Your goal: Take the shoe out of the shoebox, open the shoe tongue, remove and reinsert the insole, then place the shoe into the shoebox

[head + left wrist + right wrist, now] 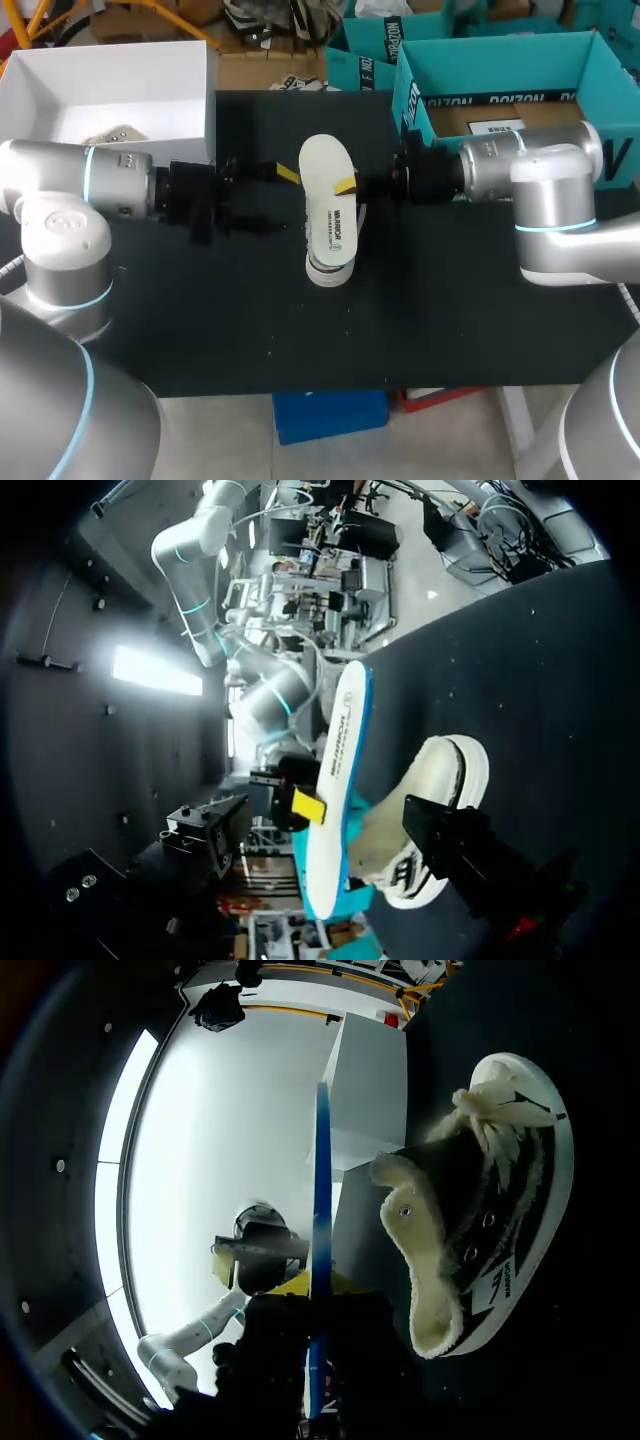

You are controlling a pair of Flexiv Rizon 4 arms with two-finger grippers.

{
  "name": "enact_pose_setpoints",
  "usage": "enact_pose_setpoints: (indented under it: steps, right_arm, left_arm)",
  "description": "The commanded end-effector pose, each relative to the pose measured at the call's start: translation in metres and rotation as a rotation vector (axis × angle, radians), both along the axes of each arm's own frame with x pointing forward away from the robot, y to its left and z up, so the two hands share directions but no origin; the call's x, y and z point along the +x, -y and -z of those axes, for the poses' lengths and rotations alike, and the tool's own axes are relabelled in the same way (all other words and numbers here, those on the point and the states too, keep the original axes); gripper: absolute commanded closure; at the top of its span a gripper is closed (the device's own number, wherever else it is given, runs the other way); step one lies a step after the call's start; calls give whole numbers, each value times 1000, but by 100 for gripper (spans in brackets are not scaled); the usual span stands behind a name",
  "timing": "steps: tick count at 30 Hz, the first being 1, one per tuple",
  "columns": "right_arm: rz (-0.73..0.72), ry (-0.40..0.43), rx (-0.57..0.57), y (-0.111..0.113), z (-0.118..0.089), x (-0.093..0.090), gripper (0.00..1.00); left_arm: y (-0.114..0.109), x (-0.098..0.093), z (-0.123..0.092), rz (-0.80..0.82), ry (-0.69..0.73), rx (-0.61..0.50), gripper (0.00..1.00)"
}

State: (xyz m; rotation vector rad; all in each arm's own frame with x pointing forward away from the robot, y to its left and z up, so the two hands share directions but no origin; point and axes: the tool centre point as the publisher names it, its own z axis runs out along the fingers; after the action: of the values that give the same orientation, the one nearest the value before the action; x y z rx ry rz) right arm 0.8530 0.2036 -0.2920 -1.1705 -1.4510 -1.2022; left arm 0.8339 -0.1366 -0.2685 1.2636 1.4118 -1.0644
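Observation:
The white insole (325,190) with a blue underside hangs over the middle of the black table. My right gripper (348,185) is shut on its right edge. In the right wrist view the insole (320,1210) shows edge-on, rising from my right gripper (320,1300). The black shoe (480,1230), with pale fleece lining and a white sole, stands on the table beside it. From above, the shoe (329,268) is mostly hidden under the insole. My left gripper (277,200) is open at the insole's left side. Its wrist view has insole (335,780) and shoe (425,800) ahead between the spread fingers of the left gripper (335,865).
The open white shoebox (110,70) stands at the table's back left, with the other shoe inside. Teal boxes (500,70) line the back right behind my right arm. The black mat (250,320) stretches toward the front edge.

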Motion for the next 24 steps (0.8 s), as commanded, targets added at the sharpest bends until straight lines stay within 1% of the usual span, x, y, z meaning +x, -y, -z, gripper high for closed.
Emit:
enact_pose_setpoints:
  steps: [1,9,10,11,13,14,15,16,18,20,23,24]
  right_arm:
    - [2,0,-1,-1,1,0,100]
    - [2,0,-1,-1,1,0,100]
    - [2,0,-1,-1,1,0,100]
    - [2,0,-1,-1,1,0,100]
    - [2,0,-1,-1,1,0,100]
    - [2,0,-1,-1,1,0,100]
    - [2,0,-1,-1,1,0,100]
    - [2,0,-1,-1,1,0,100]
    - [2,0,-1,-1,1,0,100]
    - [2,0,-1,-1,1,0,100]
    - [2,0,-1,-1,1,0,100]
    - [2,0,-1,-1,1,0,100]
  left_arm:
    - [4,-4,8,-87,17,-57,0]
    - [13,4,9,-147,39,-83,0]
    - [14,7,9,-166,42,-88,13]
    - [14,8,9,-166,42,-90,16]
    - [16,12,10,-181,57,-94,17]
    - [16,14,11,-191,63,-93,21]
    - [16,14,11,-191,63,-93,21]
    - [17,18,13,-204,61,-104,25]
    - [19,23,13,-206,59,-113,31]
    - [21,25,14,-213,66,-113,28]
    - [24,29,14,-218,70,-113,33]
    - [26,31,14,-217,68,-120,32]
